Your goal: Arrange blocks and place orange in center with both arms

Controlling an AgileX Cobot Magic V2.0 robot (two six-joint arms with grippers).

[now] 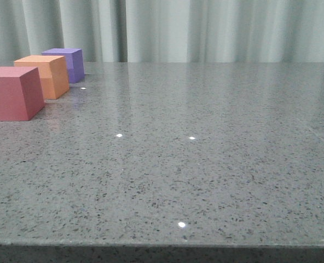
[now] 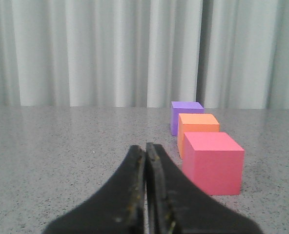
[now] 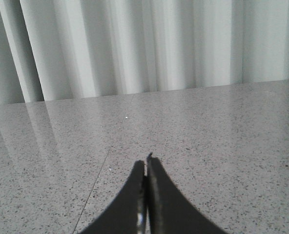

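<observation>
Left claw (image 2: 145,148) closed, empty, raised, short of red-pink cube (image 2: 214,162); right claw (image 3: 146,163) closed, empty.

Red-pink cube (image 1: 11,92), orange cube (image 1: 45,75), purple cube (image 1: 67,63) in a row

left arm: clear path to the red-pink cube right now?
Probably yes. In the left wrist view the red-pink cube sits just ahead of the left end effector, slightly to one side, with only bare table between them. The end effector is shut, so it must open first.
</observation>
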